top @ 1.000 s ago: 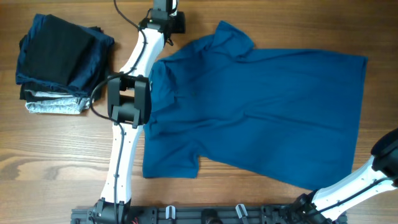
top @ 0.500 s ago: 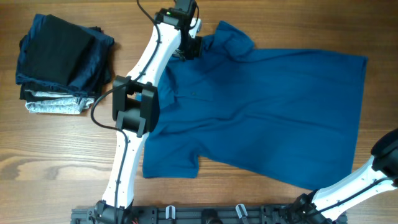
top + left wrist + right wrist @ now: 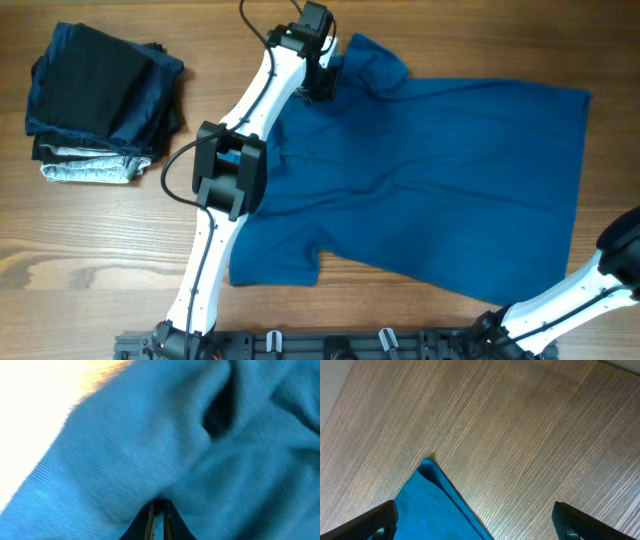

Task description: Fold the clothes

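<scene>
Blue shirt (image 3: 430,190) — left arm (image 3: 255,100) overlying, folded stack (image 3: 95,100) apart.

Folded pile (image 3: 98,100) left of polo shirt (image 3: 430,190)

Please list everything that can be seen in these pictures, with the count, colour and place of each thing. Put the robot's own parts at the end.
polo shirt: one, medium blue, spread flat across the middle and right of the table.
stack of folded garments: one stack, navy, black and grey, far left corner.
table: one, brown wood grain, under everything.
rail: one, black, along the near edge.
left arm: one, white and black, reaching from the near edge to the shirt's collar end.
left gripper: one, black, shut on the polo shirt.
right arm: one, white and black, near right corner.
right gripper: one, black, open, off to the right of the shirt.
</scene>
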Available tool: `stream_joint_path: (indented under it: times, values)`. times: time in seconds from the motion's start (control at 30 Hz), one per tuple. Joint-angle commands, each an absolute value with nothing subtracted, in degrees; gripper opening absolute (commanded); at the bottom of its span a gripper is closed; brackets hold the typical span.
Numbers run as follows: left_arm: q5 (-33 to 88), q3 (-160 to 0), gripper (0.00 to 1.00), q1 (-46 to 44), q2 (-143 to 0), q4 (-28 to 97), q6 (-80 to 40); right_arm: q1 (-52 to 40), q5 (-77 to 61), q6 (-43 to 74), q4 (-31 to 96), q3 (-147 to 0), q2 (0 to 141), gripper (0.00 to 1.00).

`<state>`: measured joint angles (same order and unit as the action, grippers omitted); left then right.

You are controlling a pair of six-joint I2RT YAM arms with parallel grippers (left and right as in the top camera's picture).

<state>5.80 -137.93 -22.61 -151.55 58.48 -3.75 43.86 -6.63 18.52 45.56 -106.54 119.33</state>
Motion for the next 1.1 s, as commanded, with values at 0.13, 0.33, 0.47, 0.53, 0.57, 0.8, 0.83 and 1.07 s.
stream_joint_path:
  times: [0.13, 0.33, 0.47, 0.53, 0.57, 0.8, 0.83, 1.07]
  values:
    - [1.1, -137.6, 0.08, -18.3, -152.6, 54.8, -3.7, 43.7, -7.3, 18.2, 45.5, -107.2, 119.4, 1.00]
    - [0.5, -137.6, 0.13, -14.4, -152.6, 45.8, -6.8, 43.7, -7.3, 18.2, 45.5, -107.2, 119.4, 1.00]
    - [0.5, -137.6, 0.17, -12.7, -152.6, 40.2, -8.4, 43.7, -7.3, 18.2, 45.5, -107.2, 119.4, 1.00]
    - [0.5, -137.9, 0.13, -12.4, -152.1, 38.9, -7.9, 43.7, -7.3, 18.2, 45.5, -107.2, 119.4, 1.00]
    - [0.1, -138.5, 0.11, -12.3, -151.3, 38.8, -7.9, 43.7, -7.3, 18.2, 45.5, -107.2, 119.4, 1.00]
    - [4.3, -139.6, 0.11, -15.5, -138.7, 51.0, -11.2, 43.7, -7.3, 18.2, 45.5, -107.2, 119.4, 1.00]
    - [7.2, -139.6, 0.10, -16.2, -138.7, 52.6, -11.2, 43.7, -7.3, 18.2, 45.5, -107.2, 119.4, 1.00]
    - [15.0, -139.6, 0.05, -22.9, -140.2, 49.1, -11.2, 43.7, -7.3, 18.2, 45.5, -107.2, 119.4, 1.00]
